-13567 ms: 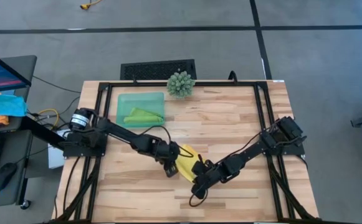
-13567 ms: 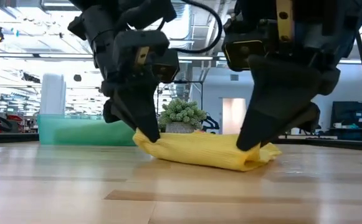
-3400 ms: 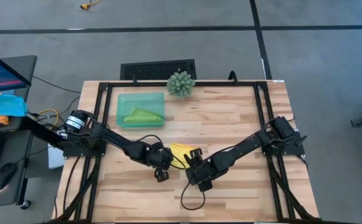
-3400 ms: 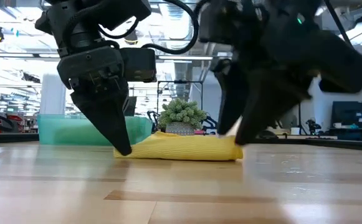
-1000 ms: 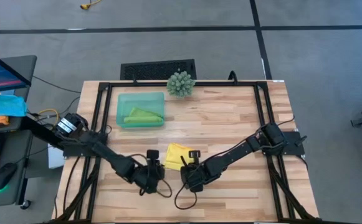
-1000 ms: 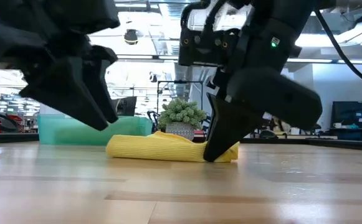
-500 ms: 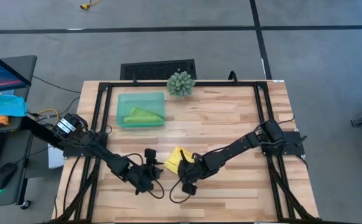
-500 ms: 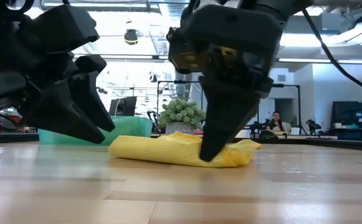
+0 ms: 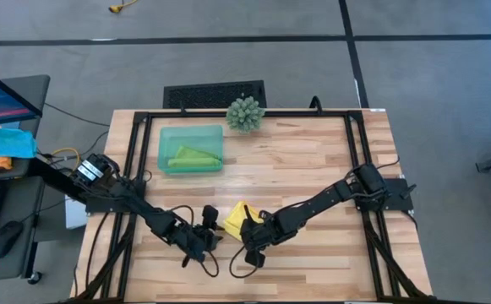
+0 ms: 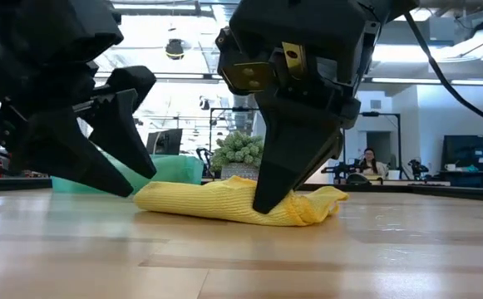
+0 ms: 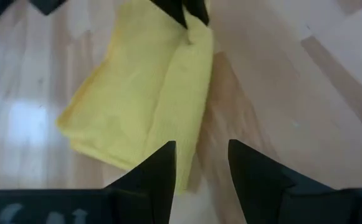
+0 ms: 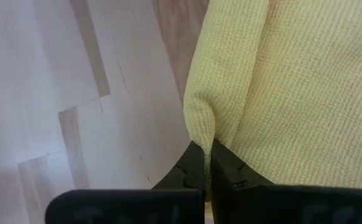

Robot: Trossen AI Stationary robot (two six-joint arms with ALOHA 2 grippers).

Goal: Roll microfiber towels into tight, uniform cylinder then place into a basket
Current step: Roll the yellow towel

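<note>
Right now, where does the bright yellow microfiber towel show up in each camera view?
High view: bright yellow microfiber towel low of centre, between both arms.
Low view: across the middle, on the wooden table.
Left wrist view: centre-left.
Right wrist view: fills the right side.
Shared landmark: the right gripper, shut, pinching the towel's edge.

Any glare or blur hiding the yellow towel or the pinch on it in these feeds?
Left wrist view: window glare whitens the table beside the yellow towel, which stays readable. Right wrist view: sharp, even light, right gripper pinching a towel fold. Low view: bright backlight, but both arms stay readable; left gripper detail is clear. High view: even, no glare.
</note>
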